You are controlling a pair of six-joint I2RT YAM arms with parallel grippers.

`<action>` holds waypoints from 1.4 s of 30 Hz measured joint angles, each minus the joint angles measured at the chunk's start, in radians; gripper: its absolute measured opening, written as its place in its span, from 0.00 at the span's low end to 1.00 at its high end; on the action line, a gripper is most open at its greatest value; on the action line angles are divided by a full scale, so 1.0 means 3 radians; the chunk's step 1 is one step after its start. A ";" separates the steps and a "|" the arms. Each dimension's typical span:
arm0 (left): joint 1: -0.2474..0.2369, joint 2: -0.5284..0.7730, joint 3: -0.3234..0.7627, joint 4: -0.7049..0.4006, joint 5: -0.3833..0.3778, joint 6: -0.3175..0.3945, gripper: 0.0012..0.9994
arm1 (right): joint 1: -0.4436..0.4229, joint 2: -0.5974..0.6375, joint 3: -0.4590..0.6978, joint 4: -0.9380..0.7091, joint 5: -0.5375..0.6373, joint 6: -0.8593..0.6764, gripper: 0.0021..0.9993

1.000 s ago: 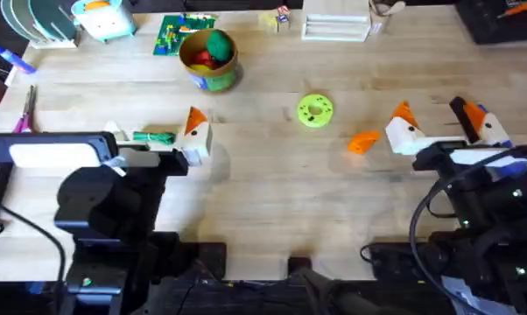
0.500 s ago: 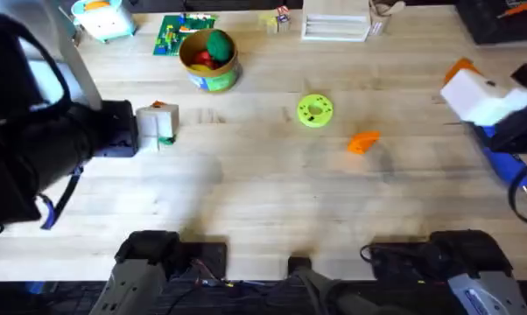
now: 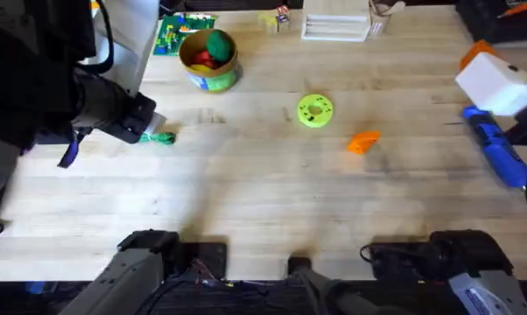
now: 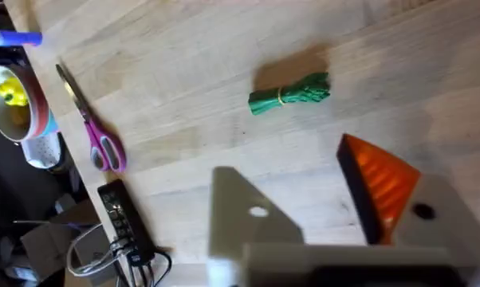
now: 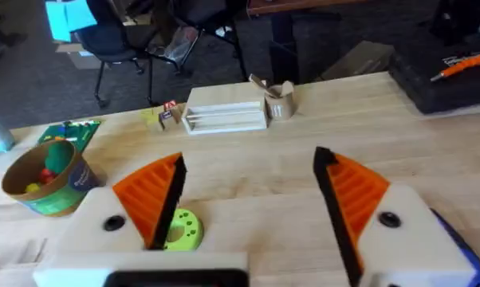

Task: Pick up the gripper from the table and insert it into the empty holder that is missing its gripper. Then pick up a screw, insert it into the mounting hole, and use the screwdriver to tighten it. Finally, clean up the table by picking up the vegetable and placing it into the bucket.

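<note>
You are working on a table (image 3: 272, 201) of pale wood planks with a smooth, matt finish and visible grain, and on it the loose gripper (image 3: 363, 141) looks like matt orange plastic, while the screwdriver (image 3: 496, 153) at the right edge of the overhead view has a smooth, slightly glossy blue plastic handle. The right gripper (image 5: 248, 199) shows white matt plastic finger blocks with ribbed orange pads, and the left gripper (image 4: 320, 207) carries one such ribbed orange pad beside the holder (image 4: 244, 219), a bare block of smooth white plastic. The vegetable (image 4: 289, 93) looks like bumpy, faintly shiny green plastic, the bucket (image 3: 209, 59) has a glossy printed side, and the scissors (image 4: 88, 127) in the left wrist view pair shiny metal blades with glossy pink plastic handles.
</note>
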 joint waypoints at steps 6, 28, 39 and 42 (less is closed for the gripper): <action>-0.0268 -0.0054 -0.0007 0.0126 0.0089 0.0063 0.55 | 0.0000 0.0000 0.0000 0.0000 0.0000 0.0000 0.99; -0.1941 -0.0471 -0.0007 0.1633 0.1067 -0.1255 0.99 | 0.0000 0.0000 0.0000 0.0000 0.0000 -0.0001 0.99; -0.1955 -0.0366 -0.0169 0.2090 0.1323 -0.1295 0.99 | 0.0000 0.0000 0.0000 0.0000 0.0000 -0.0001 0.99; -0.1997 -0.0372 -0.0515 0.2605 0.1352 -0.1300 0.99 | 0.0000 0.0000 0.0000 0.0000 0.0000 -0.0001 0.99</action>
